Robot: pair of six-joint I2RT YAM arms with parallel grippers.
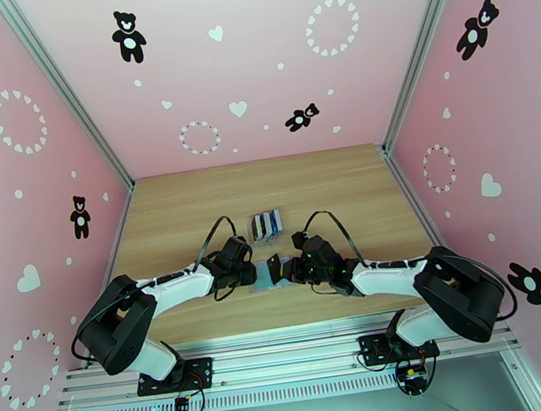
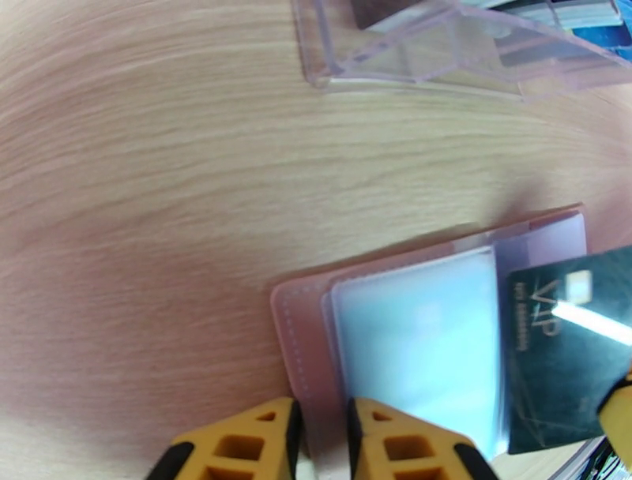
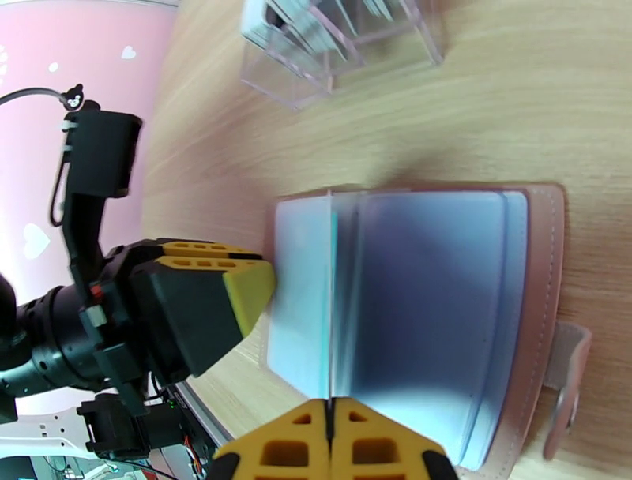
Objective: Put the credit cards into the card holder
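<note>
The left gripper [image 2: 324, 414] pinches the left edge of the card holder [image 3: 545, 237], which lies open on the table's [image 2: 158, 197] near middle; the right gripper [image 3: 328, 410] clamps a dark credit card [image 2: 561, 355] over it

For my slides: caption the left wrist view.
Left fingers sit at the edge of the open card holder while a dark green card angles over its clear sleeves.

The card holder [image 3: 426, 300] lies on the table [image 1: 191, 205], a stand [image 1: 267, 225] behind it. The left end effector [image 2: 324, 438] sits at its left edge, the right end effector [image 3: 328, 430] and a credit card [image 2: 565, 363] opposite.
</note>
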